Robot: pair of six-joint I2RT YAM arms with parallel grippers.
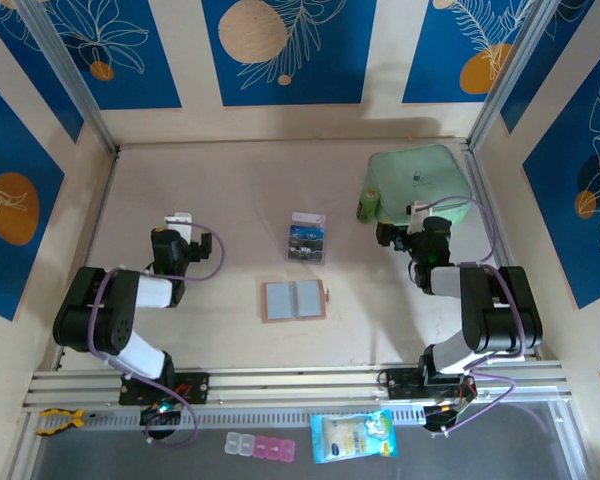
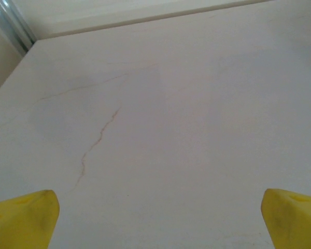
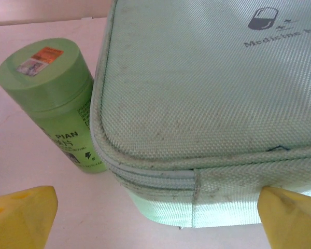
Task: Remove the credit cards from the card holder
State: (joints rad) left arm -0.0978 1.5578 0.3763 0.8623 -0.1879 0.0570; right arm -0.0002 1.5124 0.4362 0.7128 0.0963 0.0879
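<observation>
Both claws spread wide and empty; card holder open at mid-bench.

The left claw [image 2: 155,223], yellow fingertips well apart, faces a bare, pale, smooth bench [image 1: 230,180] with one hairline reddish crack and open room up to the far wall edge. At centre, the tan leather bifold card holder [image 1: 294,300] lies opened flat, grey pockets up, with free bench on every side. The dark blue rectangular credit cards [image 1: 307,238] lie stacked beyond it, apart from it. The right claw [image 3: 155,218], likewise spread, sits close before the rounded woven corner of a mint-green fabric zip case [image 3: 207,78]. A light-green cylindrical plastic bottle [image 3: 52,93] is just beside the case's left edge.
</observation>
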